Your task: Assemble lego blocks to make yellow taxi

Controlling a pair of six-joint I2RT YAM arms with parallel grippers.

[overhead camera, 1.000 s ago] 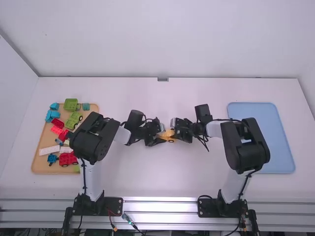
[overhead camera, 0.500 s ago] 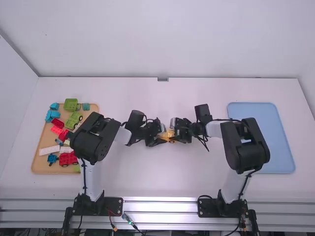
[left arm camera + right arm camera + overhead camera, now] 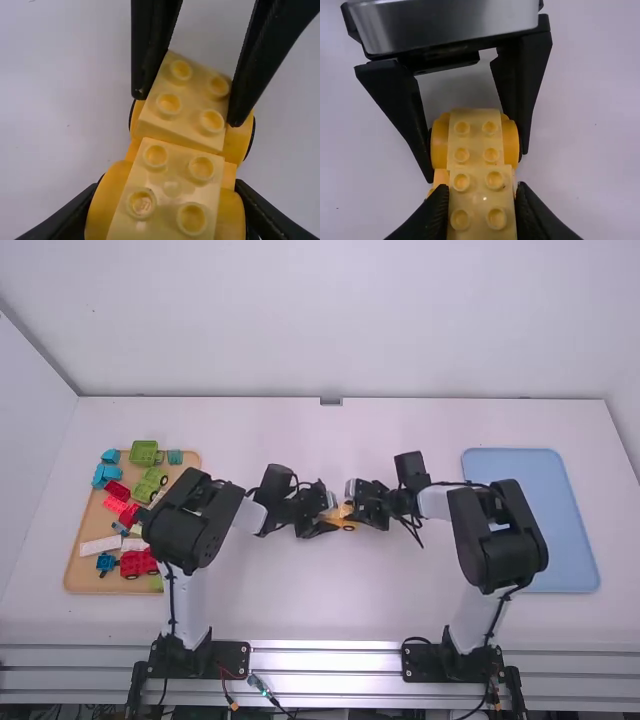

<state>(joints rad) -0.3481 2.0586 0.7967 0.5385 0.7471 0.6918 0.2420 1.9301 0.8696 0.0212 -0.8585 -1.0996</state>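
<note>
Yellow bricks form a wheeled car [image 3: 348, 527] at the centre of the high view; the left gripper [image 3: 328, 523] is closed on one end, the right gripper [image 3: 355, 516] pinches a studded block [image 3: 483, 200] at the other. Blue tray [image 3: 545, 540], right side.

White table [image 3: 330, 610] is backed by a plain pale far wall [image 3: 330, 320] and flanked by a left wall [image 3: 25, 430] and right wall [image 3: 627, 430], both pale. Left wall/far wall join is marked by a slanted grey strip [image 3: 40, 352]. Small grey fitting [image 3: 331, 401] is seen mid-way along the table's far edge. Near edge is lined with silvery metal rails [image 3: 330, 660]; bright reflections are thrown off them. Tabletop is evenly lit, softly shadowed, lightly specked in wrist views.
</note>
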